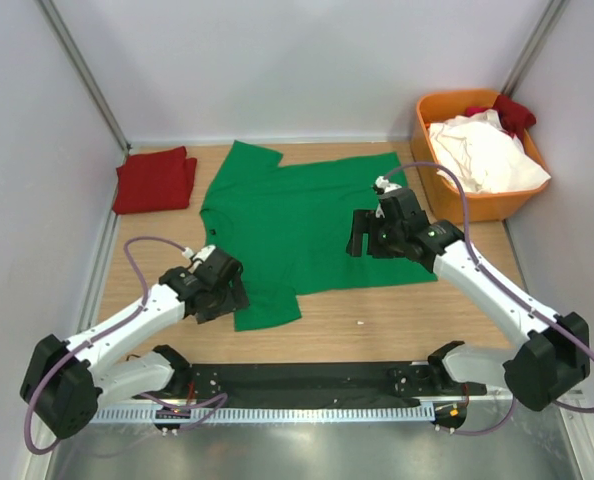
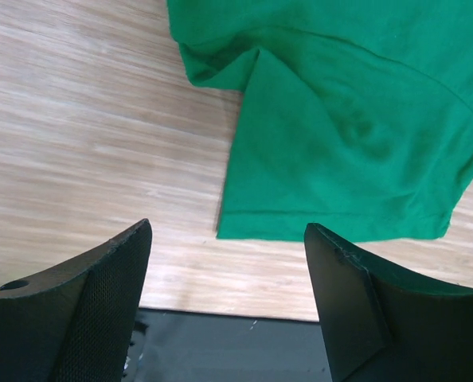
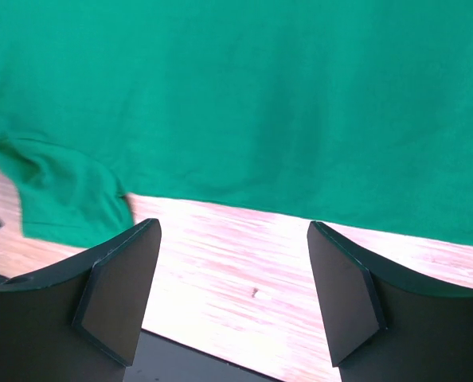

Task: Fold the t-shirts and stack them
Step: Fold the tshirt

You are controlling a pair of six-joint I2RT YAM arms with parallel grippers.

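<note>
A bright green t-shirt (image 1: 307,215) lies spread flat on the wooden table (image 1: 377,320), one sleeve (image 2: 340,159) reaching toward the near edge. My left gripper (image 1: 225,290) hovers at that sleeve's left side. In the left wrist view the left gripper (image 2: 228,231) is open and empty, with the sleeve hem just beyond its fingertips. My right gripper (image 1: 369,238) hangs above the shirt's right part. The right wrist view shows the right gripper (image 3: 235,227) open with nothing in it, over bare wood beside the green t-shirt's (image 3: 244,95) edge. A folded dark red t-shirt (image 1: 155,180) lies at the far left.
An orange bin (image 1: 427,140) at the back right holds a crumpled white t-shirt (image 1: 487,150) and a red one (image 1: 512,110). A black mat (image 1: 307,380) runs along the near edge between the arm bases. Walls close in the left, back and right sides.
</note>
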